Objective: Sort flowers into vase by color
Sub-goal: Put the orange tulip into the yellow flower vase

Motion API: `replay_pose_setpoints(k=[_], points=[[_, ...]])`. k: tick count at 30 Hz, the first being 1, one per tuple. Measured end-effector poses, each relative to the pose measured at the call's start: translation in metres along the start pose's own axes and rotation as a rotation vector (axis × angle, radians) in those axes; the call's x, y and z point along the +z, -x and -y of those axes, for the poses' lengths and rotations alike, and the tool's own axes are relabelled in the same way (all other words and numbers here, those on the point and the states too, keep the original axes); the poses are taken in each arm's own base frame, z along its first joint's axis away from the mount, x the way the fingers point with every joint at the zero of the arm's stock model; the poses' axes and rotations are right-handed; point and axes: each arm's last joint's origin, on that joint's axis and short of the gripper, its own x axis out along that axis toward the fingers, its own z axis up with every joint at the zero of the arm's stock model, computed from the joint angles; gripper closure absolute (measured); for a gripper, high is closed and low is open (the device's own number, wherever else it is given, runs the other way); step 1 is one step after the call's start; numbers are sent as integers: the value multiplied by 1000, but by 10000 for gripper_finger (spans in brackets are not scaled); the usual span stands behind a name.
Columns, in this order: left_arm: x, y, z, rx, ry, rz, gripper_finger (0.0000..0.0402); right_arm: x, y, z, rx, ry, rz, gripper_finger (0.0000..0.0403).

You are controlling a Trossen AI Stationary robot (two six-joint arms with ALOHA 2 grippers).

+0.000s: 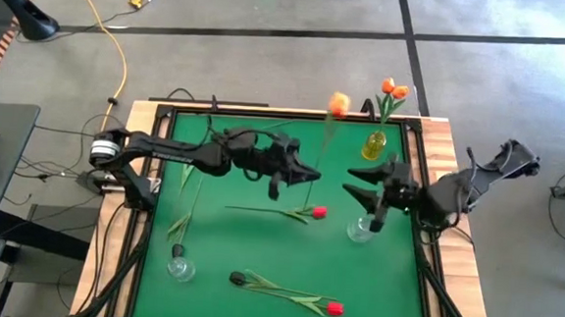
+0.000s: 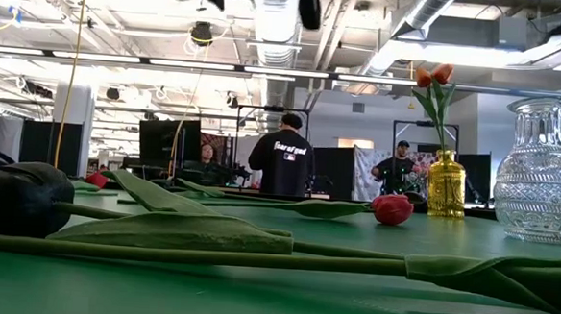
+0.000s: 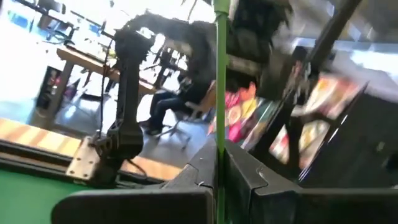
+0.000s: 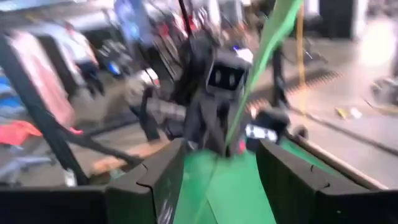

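An open robotics lab: bare silver ceiling ducts (image 2: 432,11), black monitors (image 2: 166,141), people standing among test rigs.

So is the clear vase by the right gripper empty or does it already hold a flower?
Empty, as far as the pictures show: the clear vase has no stem rising from its neck in the low view.

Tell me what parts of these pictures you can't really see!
- Low view: both grippers are cut off by the top edge.
- Left wrist view: the held orange flower shows only its stem; the head is past the top edge.
- Right wrist view: motion blur smears the room behind the open right gripper.
- High view: the clear vase is partly covered by the right gripper.
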Motion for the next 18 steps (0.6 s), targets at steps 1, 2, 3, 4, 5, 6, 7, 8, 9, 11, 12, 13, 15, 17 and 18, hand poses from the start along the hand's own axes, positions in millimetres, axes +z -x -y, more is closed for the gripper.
replay_pose_setpoints(k=[1,2,3,4,5,6,7,8,9,11,12,13,15,17,18], points=[[3,-3,4,14,-28,-17,401,1,-3,2,14,-3,28,178],[6,-6,7,27,-53,-33,401,2,-6,4,22,-3,48,178],[11,-9,10,42,-81,-41,401,2,-9,7,29,1,52,178],[14,-11,13,56,-108,-48,401,2,-12,9,34,6,48,178],[17,-12,15,73,-129,-55,401,1,-17,11,43,10,42,178],[19,-13,16,83,-145,-62,401,1,-21,12,55,14,39,178],[21,-14,18,88,-156,-64,401,1,-24,14,67,17,36,178],[23,-14,18,90,-161,-61,401,0,-27,15,81,19,31,178],[24,-15,19,89,-163,-57,401,1,-31,16,99,15,36,178],[26,-15,19,94,-165,-49,401,2,-38,18,126,23,51,178],[27,-15,19,97,-165,-47,401,3,-40,17,146,25,61,178],[27,-14,18,100,-164,-47,401,3,-43,17,156,26,72,178],[27,-14,18,103,-163,-49,401,3,-48,20,141,32,77,178],[26,-14,17,108,-170,-53,401,2,-52,23,123,32,76,178],[26,-14,17,109,-173,-56,401,2,-53,25,117,33,73,178]])
